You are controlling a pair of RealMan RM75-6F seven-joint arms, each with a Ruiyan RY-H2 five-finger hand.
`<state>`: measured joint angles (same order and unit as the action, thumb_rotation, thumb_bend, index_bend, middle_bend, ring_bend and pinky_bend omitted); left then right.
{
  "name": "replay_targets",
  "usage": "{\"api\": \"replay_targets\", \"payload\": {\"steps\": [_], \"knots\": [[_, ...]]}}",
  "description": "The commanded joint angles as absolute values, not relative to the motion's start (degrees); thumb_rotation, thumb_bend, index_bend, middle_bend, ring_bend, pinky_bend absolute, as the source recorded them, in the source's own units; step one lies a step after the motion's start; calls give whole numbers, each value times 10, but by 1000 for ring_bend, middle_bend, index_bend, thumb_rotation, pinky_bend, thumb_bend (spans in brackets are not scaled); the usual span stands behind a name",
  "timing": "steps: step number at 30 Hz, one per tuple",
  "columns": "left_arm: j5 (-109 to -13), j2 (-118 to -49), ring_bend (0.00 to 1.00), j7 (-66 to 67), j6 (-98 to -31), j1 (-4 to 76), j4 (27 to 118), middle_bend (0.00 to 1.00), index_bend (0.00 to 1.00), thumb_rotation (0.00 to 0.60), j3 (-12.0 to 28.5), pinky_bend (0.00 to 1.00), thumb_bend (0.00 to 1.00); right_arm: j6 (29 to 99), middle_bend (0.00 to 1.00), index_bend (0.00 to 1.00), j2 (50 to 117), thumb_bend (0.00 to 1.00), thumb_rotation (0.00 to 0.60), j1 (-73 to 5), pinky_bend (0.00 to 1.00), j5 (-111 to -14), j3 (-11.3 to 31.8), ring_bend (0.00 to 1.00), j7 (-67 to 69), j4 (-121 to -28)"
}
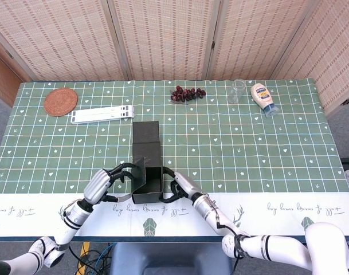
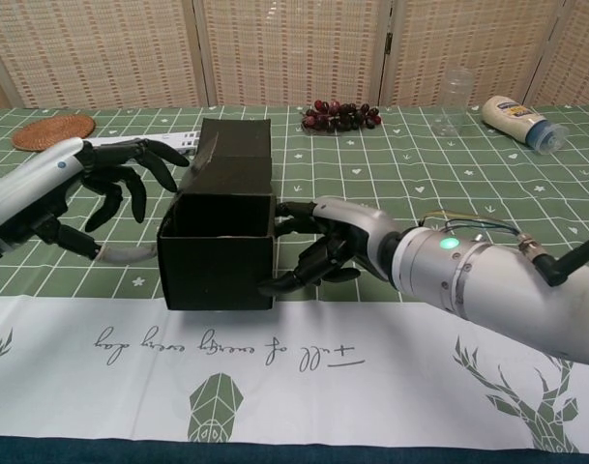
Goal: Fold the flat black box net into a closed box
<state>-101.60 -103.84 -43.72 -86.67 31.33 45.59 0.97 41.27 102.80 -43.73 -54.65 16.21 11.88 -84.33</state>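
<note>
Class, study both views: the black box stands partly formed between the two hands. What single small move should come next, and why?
Probably the left hand should press the left side panel fully upright against the black box. In the head view that panel leans inward over the open cavity, the lid flap lies back unfolded, and the right hand braces the opposite wall.
</note>
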Motion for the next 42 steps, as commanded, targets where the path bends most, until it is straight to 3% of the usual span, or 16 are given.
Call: {"api": "replay_targets", "payload": {"steps": [1,9,17,27,42], "knots": [[-1024,-1064,545,-452,-883,324,409,238,394,600,1,810,142,410,417,292,1030,496,600,-440,1000,-549,158,772,112,-835],[-1040,-1090,547,-457,-899,334,331,239,380,600,-25,810,142,408,402,292,1031,555,600,-448,1000,-557,149,772,91,-820],[-1045,-1092,546,-459,-903,343,310,243,382,600,-43,810,142,418,380,267,1031,597,600,-446,1000,-578,138,771,79,-812],[-1055,-1091,548,-425,-904,352,296,258,394,600,-65,810,142,435,372,7,1031,649,600,-435,1000,-615,124,771,80,-806],[-1074,-1085,567,-380,-907,375,285,311,435,600,-91,810,142,428,314,0,1015,655,600,-431,1000,-612,115,771,63,-821]]}}
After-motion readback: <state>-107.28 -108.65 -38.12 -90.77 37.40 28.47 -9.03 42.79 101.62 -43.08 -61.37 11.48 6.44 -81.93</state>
